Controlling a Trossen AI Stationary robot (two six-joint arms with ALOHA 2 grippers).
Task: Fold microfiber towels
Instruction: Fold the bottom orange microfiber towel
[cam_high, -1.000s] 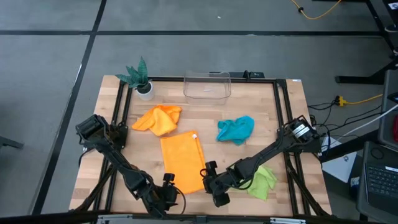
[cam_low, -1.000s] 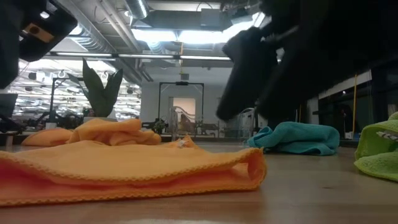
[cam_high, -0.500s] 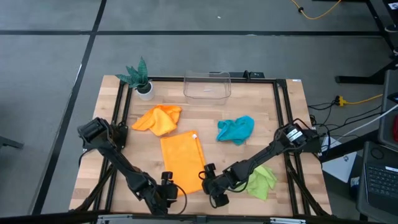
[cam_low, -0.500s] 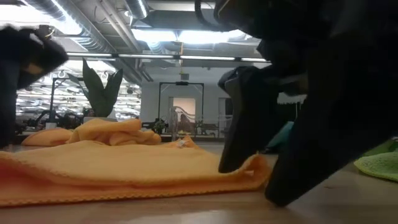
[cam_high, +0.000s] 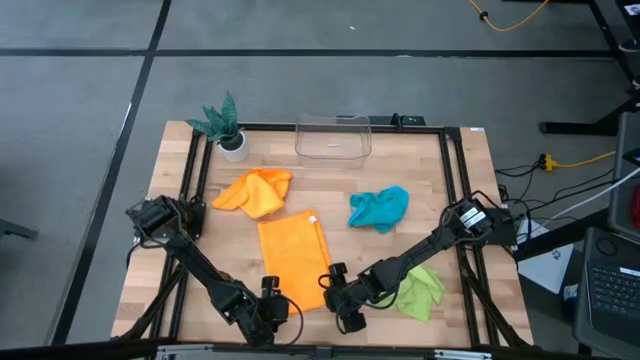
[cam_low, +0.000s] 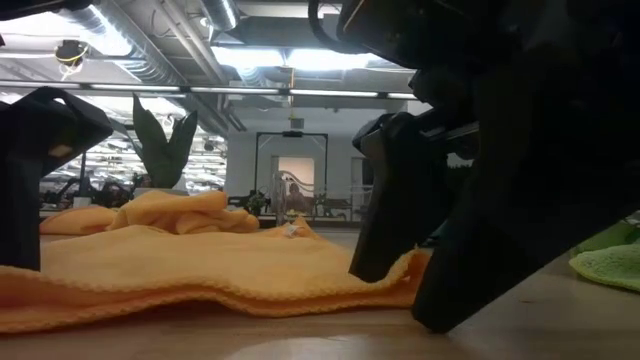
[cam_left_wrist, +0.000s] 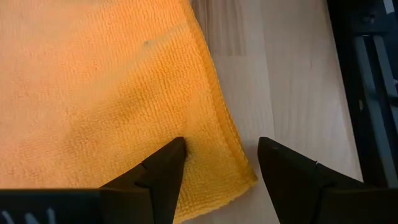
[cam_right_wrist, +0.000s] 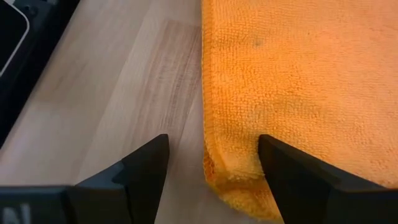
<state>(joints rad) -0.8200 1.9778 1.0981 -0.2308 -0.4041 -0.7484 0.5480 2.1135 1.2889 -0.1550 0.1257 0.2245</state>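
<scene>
The flat orange towel (cam_high: 292, 262) lies long-ways on the bench (cam_high: 470, 180), its near end by both arms. The left gripper (cam_left_wrist: 217, 163) and right gripper (cam_right_wrist: 210, 163) each have jaws spread wide around one near corner, one jaw on the cloth and one on the wood.

Both arms are dark, slim and jointed, running from bulky black bases at the frame's left and right edges. The right arm's base carries a round white-and-silver marking. Each tool, left tool (cam_high: 268, 303) and right tool (cam_high: 338, 290), ends in two black, wedge-shaped matte fingers (cam_left_wrist: 163, 175).
</scene>
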